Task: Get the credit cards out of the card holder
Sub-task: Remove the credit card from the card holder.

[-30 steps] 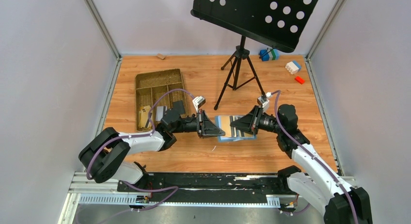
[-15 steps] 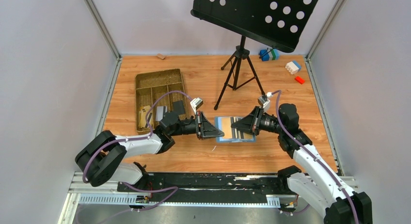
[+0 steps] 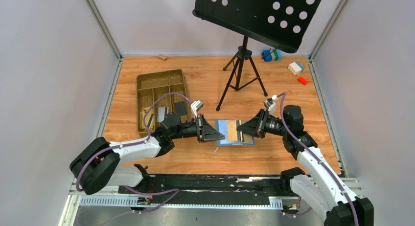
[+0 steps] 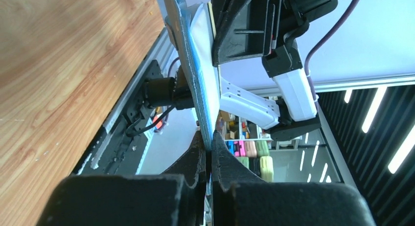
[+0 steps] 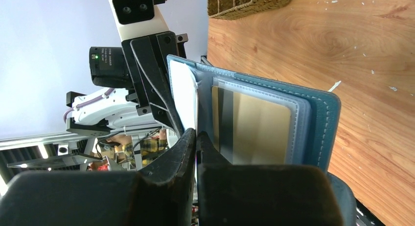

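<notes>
The blue card holder (image 3: 236, 132) hangs spread open well above the table between my two grippers. My left gripper (image 3: 222, 135) is shut on its left cover edge, seen edge-on in the left wrist view (image 4: 209, 146). My right gripper (image 3: 240, 129) is shut on an inner clear sleeve (image 5: 196, 136). A tan credit card (image 5: 259, 133) with a dark stripe sits in a sleeve of the card holder (image 5: 324, 119). A black card (image 3: 180, 108) and a silvery grey card (image 3: 162, 114) lie in the brown tray (image 3: 157, 79).
A black music stand (image 3: 259, 13) on a tripod (image 3: 240, 72) rises just behind the holder. Toy blocks (image 3: 295, 68) lie at the back right and a small wooden block (image 3: 162, 56) at the back edge. A metal rail (image 3: 210, 184) runs along the near edge.
Both grippers and the card holder have drifted slightly downward. The right gripper has pulled a little to the right, and the holder lies wider open between them.
</notes>
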`<act>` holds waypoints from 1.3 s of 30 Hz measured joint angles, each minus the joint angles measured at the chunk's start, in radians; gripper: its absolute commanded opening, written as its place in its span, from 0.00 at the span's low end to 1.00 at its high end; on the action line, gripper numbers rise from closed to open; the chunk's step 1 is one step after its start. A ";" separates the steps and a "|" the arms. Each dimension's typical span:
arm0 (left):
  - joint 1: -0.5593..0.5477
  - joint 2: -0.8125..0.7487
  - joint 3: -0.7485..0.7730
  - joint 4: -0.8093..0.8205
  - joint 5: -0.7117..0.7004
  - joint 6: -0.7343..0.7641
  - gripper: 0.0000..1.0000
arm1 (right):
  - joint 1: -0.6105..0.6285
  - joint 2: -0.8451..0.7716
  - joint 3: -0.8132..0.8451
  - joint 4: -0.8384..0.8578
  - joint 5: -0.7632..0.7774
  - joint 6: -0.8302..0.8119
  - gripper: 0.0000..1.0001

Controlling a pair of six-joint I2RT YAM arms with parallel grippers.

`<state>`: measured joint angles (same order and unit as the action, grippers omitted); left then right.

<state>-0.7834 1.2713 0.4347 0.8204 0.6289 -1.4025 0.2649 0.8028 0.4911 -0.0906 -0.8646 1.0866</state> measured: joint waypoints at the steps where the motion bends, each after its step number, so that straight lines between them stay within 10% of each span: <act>1: 0.000 0.000 0.000 -0.008 0.000 0.005 0.12 | 0.000 0.000 -0.001 -0.003 0.000 -0.002 0.02; 7: 0.000 -0.001 0.012 -0.057 -0.005 0.035 0.33 | 0.000 0.003 -0.008 -0.003 -0.011 -0.008 0.04; 17: -0.014 0.019 0.060 -0.100 -0.006 0.064 0.34 | 0.016 0.028 -0.008 0.017 -0.016 -0.008 0.04; 29: -0.021 0.052 0.070 -0.099 -0.009 0.066 0.00 | 0.038 0.029 -0.008 0.039 -0.007 0.004 0.16; 32: -0.023 0.054 0.076 -0.091 -0.010 0.065 0.00 | 0.040 0.018 -0.010 0.034 -0.004 0.004 0.30; 39: -0.032 0.054 0.077 -0.056 -0.034 0.046 0.00 | 0.040 -0.026 -0.032 0.029 0.004 0.007 0.28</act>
<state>-0.8158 1.3254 0.5114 0.7639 0.5949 -1.3567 0.3046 0.7765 0.4595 -0.0616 -0.8604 1.0935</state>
